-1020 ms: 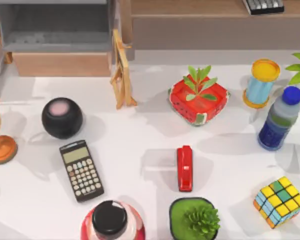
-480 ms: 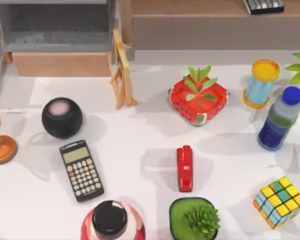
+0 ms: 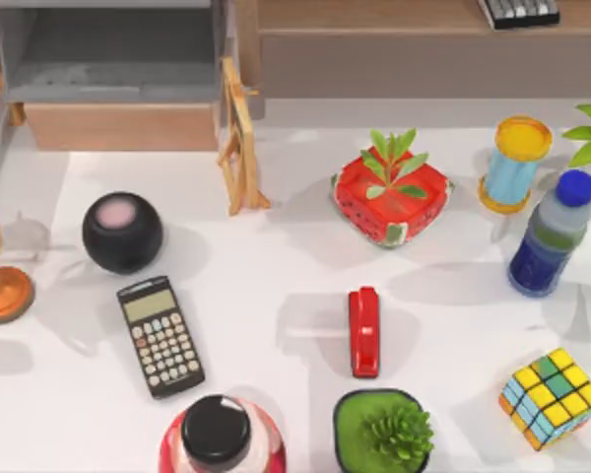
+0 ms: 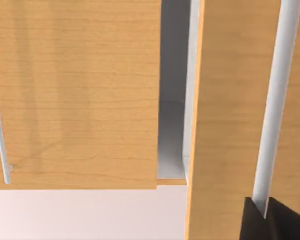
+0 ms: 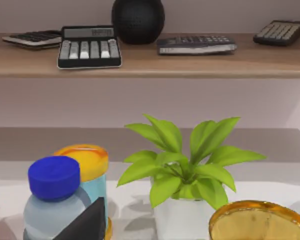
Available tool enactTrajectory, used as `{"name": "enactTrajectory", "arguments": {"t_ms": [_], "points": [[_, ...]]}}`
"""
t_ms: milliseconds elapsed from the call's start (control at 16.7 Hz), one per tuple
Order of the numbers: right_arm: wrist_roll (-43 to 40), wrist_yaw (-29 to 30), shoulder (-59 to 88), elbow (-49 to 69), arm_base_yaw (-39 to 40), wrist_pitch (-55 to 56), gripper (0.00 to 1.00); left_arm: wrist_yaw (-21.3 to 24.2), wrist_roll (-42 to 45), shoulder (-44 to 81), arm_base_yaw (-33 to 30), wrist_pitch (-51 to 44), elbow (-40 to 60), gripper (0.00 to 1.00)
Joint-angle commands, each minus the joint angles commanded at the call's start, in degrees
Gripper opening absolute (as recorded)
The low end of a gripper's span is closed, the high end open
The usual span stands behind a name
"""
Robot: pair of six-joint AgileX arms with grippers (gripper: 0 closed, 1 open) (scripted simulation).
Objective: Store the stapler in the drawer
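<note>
The red stapler [image 3: 363,331] lies flat on the white table, right of centre, long axis pointing front to back. The drawer [image 3: 118,126] stands pulled open at the far left, its grey inside bare behind the tan front panel. Tan wooden panels with a grey gap between them are close up in the left wrist view, with a dark part of my left gripper [image 4: 270,220] at the edge. In the right wrist view a dark tip of my right gripper [image 5: 85,225] shows in front of the blue-capped bottle [image 5: 55,200], far from the stapler.
Around the stapler stand a watermelon pot [image 3: 390,202] behind it and a green succulent pot [image 3: 382,432] in front. A calculator [image 3: 160,336], black sphere [image 3: 122,232] and wooden stand [image 3: 240,148] lie between stapler and drawer. A cube [image 3: 552,396] sits at the right.
Faint shadows at the table's left edge have shifted. The stapler, the drawer and the other objects stay where they were.
</note>
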Motion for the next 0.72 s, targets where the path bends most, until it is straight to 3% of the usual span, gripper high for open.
{"name": "enactTrajectory", "arguments": {"t_ms": [120, 720], "points": [[0.00, 0.00, 0.00, 0.00, 0.00, 0.00, 1.00, 0.00, 0.00, 0.00, 0.00, 0.00, 0.00, 0.00], [0.00, 0.00, 0.00, 0.00, 0.00, 0.00, 1.00, 0.00, 0.00, 0.00, 0.00, 0.00, 0.00, 0.75]]}}
